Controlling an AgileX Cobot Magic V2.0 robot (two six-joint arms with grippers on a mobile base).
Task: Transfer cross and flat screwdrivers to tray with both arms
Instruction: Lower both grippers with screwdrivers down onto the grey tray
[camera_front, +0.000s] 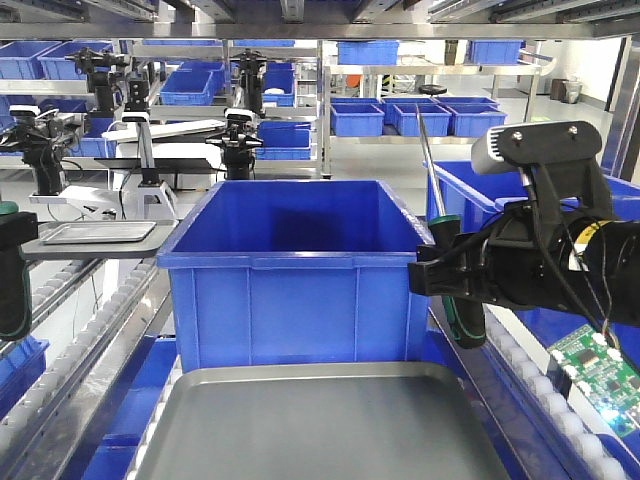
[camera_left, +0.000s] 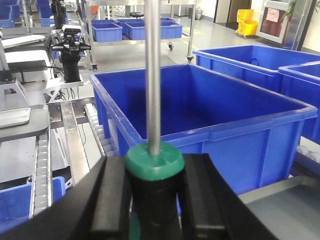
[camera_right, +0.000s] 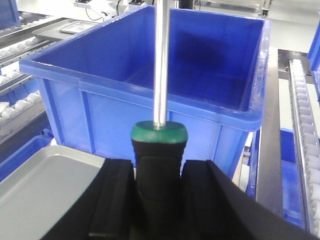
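The grey metal tray lies at the bottom centre, in front of a deep blue bin. My right gripper is shut on the black-and-green handle of one screwdriver, held upright to the right of the bin with its shaft pointing up. In the right wrist view the pads clamp that handle, and the tray is low on the left. My left gripper is shut on the other screwdriver, also upright; its handle shows at the far left edge. Its tip is out of view.
More blue bins stand to the right, and a green circuit board lies at the lower right. Roller rails run along both sides. A smaller metal tray sits on a platform at the left, with other robot arms behind.
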